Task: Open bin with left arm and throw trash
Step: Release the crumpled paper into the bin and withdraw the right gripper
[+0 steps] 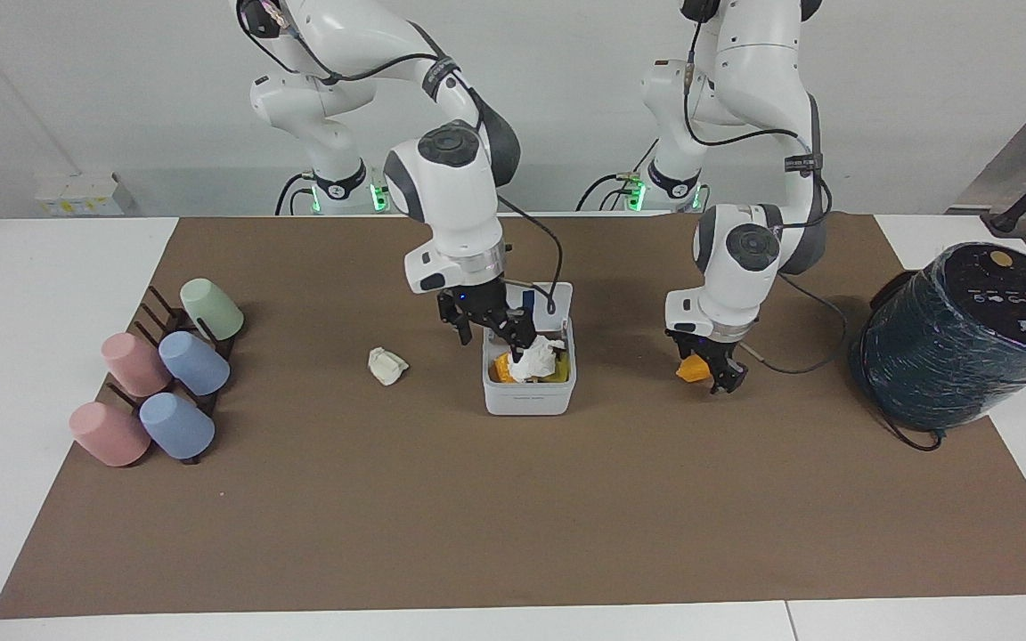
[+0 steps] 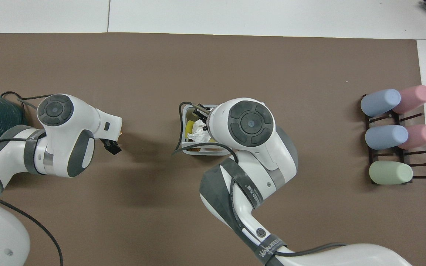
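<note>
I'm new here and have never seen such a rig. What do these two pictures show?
Two white robot arms work at a table. One picture faces them from across the table; the other looks down from above them. The right arm's pincer hangs open over the open white bin, where a crumpled tissue lies. The left arm's pincer starts closing on an orange lump. A cream paper wad lies beside the bin. Pastel cups on a rack and a dark wrapped cylinder stand at the table's ends.
</note>
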Available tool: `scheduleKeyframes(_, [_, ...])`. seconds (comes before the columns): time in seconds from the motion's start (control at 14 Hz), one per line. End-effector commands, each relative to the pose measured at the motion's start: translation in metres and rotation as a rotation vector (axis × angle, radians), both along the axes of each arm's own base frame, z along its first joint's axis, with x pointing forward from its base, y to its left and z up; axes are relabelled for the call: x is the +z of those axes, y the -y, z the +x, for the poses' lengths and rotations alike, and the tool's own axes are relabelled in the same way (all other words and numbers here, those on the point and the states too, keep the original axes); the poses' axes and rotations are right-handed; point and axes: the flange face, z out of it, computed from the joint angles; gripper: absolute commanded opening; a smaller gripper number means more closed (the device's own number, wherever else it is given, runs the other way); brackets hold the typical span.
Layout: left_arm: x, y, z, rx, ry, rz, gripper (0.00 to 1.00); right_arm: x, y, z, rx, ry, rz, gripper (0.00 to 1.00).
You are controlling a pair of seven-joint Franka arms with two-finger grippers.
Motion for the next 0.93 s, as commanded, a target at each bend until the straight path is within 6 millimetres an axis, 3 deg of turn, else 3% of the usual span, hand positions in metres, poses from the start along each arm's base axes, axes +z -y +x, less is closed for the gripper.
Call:
scheduleKeyframes(0.0, [-0.001, -0.002, -0.006, 0.043, -0.005, 0.018, 0.65, -0.023, 0.040, 0.000, 0.127, -0.025, -0.062, 1.00])
scheduleKeyframes(0.21, [0.003, -0.001, -0.004, 0.206, -0.012, 0.022, 0.30, -0.060, 0.087, -0.017, 0.274, -0.061, -0.127, 1.00])
scheduleKeyframes(0.36, [0.014, 0.004, 0.002, 0.238, -0.022, 0.030, 0.07, -0.086, 0.103, -0.026, 0.299, -0.089, -0.162, 1.00])
scheduleKeyframes(0.43, [0.023, 0.005, 0.007, 0.243, -0.019, 0.028, 0.00, -0.099, 0.112, -0.033, 0.320, -0.113, -0.190, 1.00])
scheduleKeyframes(0.64, [0.048, 0.010, 0.021, 0.266, 0.004, 0.017, 0.00, -0.121, 0.137, -0.061, 0.405, -0.151, -0.257, 1.00])
scheduleKeyframes(0.71, [0.064, 0.016, 0.027, 0.358, 0.003, 0.010, 0.00, -0.127, 0.137, -0.069, 0.411, -0.146, -0.254, 0.76])
scheduleKeyframes(0.86, [0.090, 0.054, 0.034, 0.519, -0.022, -0.011, 0.00, -0.129, 0.137, -0.070, 0.413, -0.127, -0.248, 0.13])
